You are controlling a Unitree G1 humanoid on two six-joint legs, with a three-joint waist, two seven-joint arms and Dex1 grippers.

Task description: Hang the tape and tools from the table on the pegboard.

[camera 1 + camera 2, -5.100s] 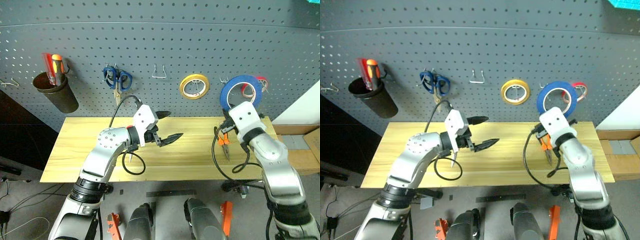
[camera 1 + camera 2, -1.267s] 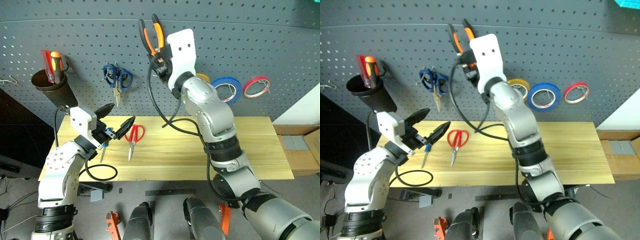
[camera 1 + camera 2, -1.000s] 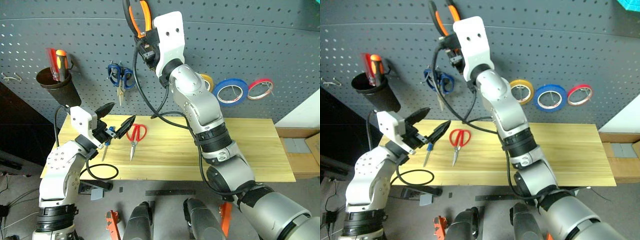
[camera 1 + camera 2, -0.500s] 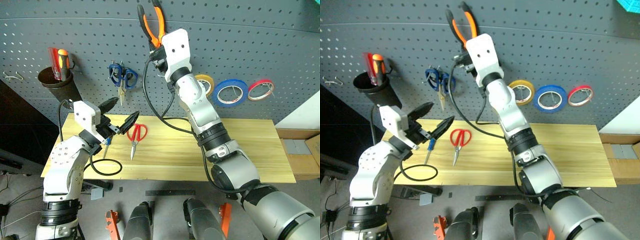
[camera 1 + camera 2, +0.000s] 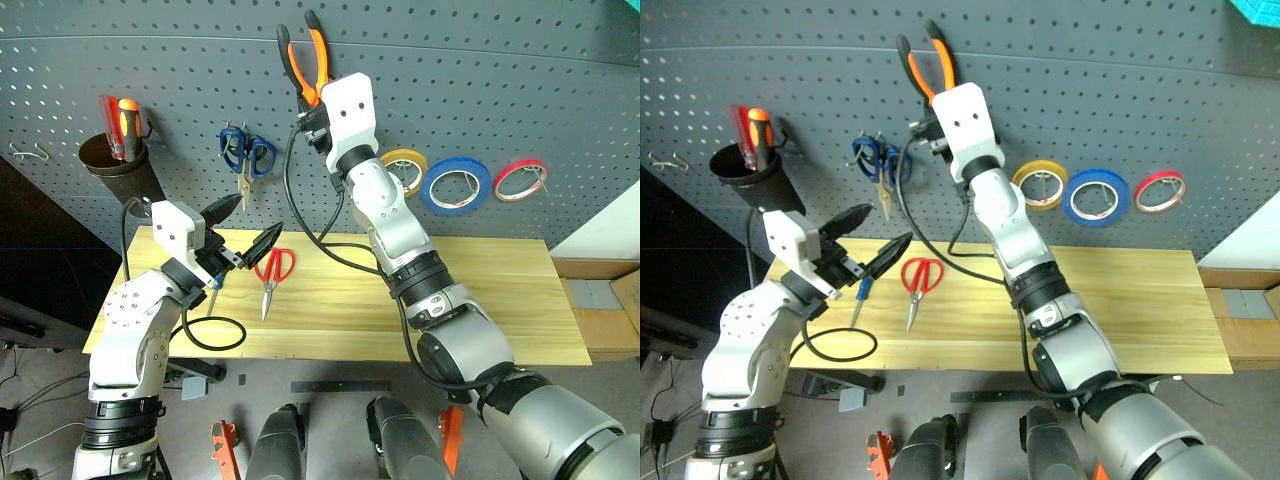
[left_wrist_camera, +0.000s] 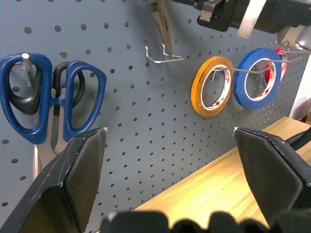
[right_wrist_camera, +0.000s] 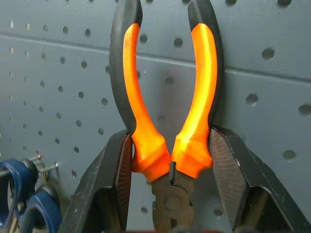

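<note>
- Landmark: the bare wire hook (image 6: 164, 57) on the dark grey pegboard (image 5: 520, 80), a matte panel with a regular grid of small round holes.
- Far to the left of that hook, a dark tapered cup (image 5: 118, 172) hangs on the board with red and orange screwdriver handles (image 5: 115, 125) sticking out.
- Below and left of the hook, the left gripper (image 5: 248, 230) hovers over the table (image 5: 480, 300), its black pointed fingers spread wide and holding nothing.
- Under it on the pale wooden planks lies the slim blue-handled screwdriver (image 5: 860, 298), not yet hung.
- Just left of the hook, blue-handled scissors (image 5: 243, 160) hang by their glossy loops.
- Below the hook, the red-handled scissors (image 5: 268, 275) lie flat on the table, also left to do.
- At the hook, the right gripper (image 7: 171, 162) is clamped on the pliers (image 7: 167, 97) near the pivot, with the curved orange-and-black rubbery handles pointing up against the board; they look close to being hung, but I cannot tell if the nose has caught the wire.
- Right of the hook hang three thin rings: a yellow roll (image 5: 403, 170), the blue tape (image 5: 455, 186) with its white core, already hung, then a red roll (image 5: 522, 178).
- By my reckoning, one item is done, one is in hand, two remain.
</note>
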